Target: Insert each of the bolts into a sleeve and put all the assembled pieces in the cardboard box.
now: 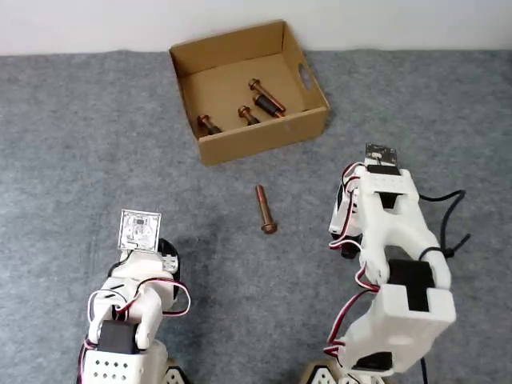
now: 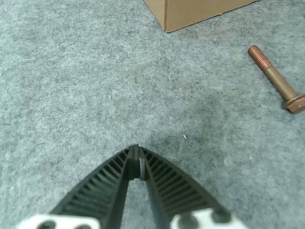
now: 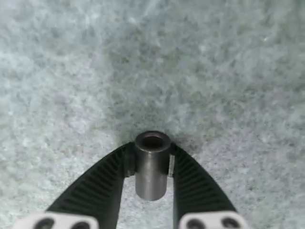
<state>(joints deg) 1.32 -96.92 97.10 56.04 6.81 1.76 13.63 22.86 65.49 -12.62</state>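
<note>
Copper bolt (image 1: 265, 210) loose on bench (image 1: 96, 144), near cardboard box (image 1: 264, 136), unsleeved. Three assembled pieces (image 1: 268, 98) inside box. Your right pincer (image 3: 152, 151) clamps sleeve (image 3: 152, 179); left pincer (image 2: 137, 155) closed, empty. Remaining, by my judgement: one insertion, one deposit.

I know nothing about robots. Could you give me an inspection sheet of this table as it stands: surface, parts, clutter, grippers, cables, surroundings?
Surface: grey felt-like mat.
Job's things: cardboard box open, three sleeved bolts inside; one bare bolt lying on the mat between the arms; one sleeve in the right gripper.
Clutter: nothing seen.
Grippers: left gripper shut, empty; right gripper shut on the sleeve.
Cables: red, white and black wires along both arms; black cable beside the right arm.
Surroundings: pale wall behind the box.
</note>
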